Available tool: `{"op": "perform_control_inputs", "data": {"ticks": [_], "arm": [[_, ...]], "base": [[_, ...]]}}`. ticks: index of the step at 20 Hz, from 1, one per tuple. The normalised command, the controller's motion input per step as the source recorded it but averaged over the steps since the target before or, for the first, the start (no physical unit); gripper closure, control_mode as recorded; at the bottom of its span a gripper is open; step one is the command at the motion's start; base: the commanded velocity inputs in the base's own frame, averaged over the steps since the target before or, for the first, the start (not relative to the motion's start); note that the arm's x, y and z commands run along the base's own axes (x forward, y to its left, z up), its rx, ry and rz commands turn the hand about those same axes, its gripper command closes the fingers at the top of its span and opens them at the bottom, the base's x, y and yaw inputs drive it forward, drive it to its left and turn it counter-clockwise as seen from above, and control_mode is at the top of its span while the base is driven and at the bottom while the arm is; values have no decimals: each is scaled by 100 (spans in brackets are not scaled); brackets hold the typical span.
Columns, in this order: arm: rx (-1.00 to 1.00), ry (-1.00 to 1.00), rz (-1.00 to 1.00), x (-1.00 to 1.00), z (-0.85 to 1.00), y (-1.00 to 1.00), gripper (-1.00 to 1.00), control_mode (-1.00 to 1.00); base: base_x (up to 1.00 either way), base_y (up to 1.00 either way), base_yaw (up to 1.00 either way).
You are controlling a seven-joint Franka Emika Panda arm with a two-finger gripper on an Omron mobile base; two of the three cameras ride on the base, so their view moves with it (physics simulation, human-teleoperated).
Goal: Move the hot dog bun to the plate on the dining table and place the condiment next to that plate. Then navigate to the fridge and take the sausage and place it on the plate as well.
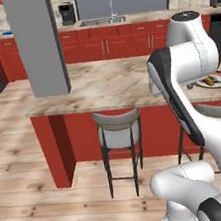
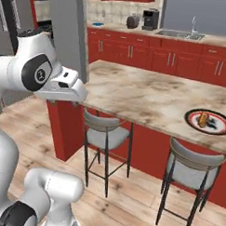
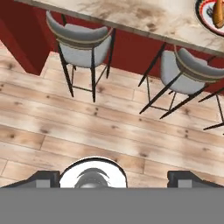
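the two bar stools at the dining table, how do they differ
The left stool is tucked partly under the dining table near its red end panel; the right stool stands below the plate, about as close to the table. Both have grey cushioned seats and thin black legs.

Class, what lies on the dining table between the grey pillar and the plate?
Bare marble: in the right base view, nothing stands between the pillar and the plate on the dining table.

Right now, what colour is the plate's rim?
Black, with a thin red ring inside it; the plate shows best in the right base view.
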Motion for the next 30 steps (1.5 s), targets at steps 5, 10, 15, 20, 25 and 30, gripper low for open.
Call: {"op": "perform_control_inputs", "data": {"ticks": [5,10,15,20,25,30], "arm": [[0,0,0,0,0,0,-100,100],[0,0,0,0,0,0,-100,100],[0,0,0,0,0,0,-100,100],[0,0,0,0,0,0,-100,100],[0,0,0,0,0,0,-100,100],[0,0,0,0,0,0,-100,100]], "base": [[-13,100,59],[15,100,47],[82,100,17],[100,97,-6],[100,84,-24],[97,72,-34]]}}
